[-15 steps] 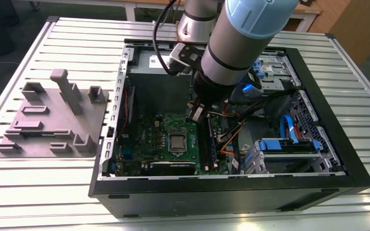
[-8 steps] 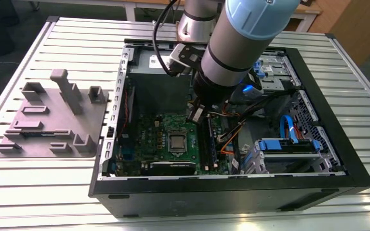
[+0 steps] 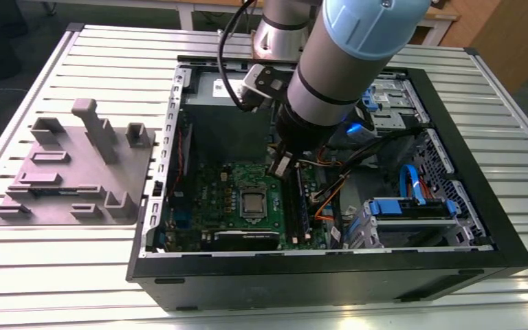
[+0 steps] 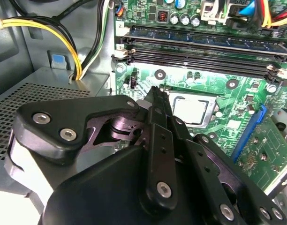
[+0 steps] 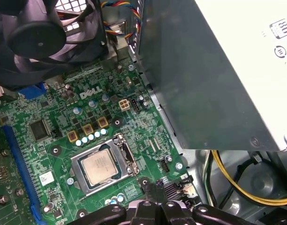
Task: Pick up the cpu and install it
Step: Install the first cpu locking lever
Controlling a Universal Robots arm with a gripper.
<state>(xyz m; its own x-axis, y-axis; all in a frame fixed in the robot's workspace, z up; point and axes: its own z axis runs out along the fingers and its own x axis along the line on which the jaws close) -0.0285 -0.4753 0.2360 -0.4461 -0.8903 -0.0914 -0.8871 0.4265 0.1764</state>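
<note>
**Grey tube, blue cap, black linkwork**

In the exterior view the arm (image 3: pixel 333 75) is a thick silvery-grey tube, topped by a pale blue joint cap (image 3: pixel 374 20) and ringed lower down by a black band (image 3: pixel 324 93). A black cable (image 3: pixel 232 41) runs alongside it, and a small light-grey box (image 3: pixel 262 81) sits at its side. A blue light (image 3: pixel 356 128) glows near the wrist. In the second wrist view the gripper (image 4: pixel 154 93) is black with shiny dark-purple inner link parts: flat, rounded link plates (image 4: pixel 64 122) overlap one another, pinned with silver round-headed screws (image 4: pixel 68 135), and narrow bars (image 4: pixel 160 150) carry rows of small holes. A pale grey part (image 4: pixel 19 159) shows beneath the plates
</note>
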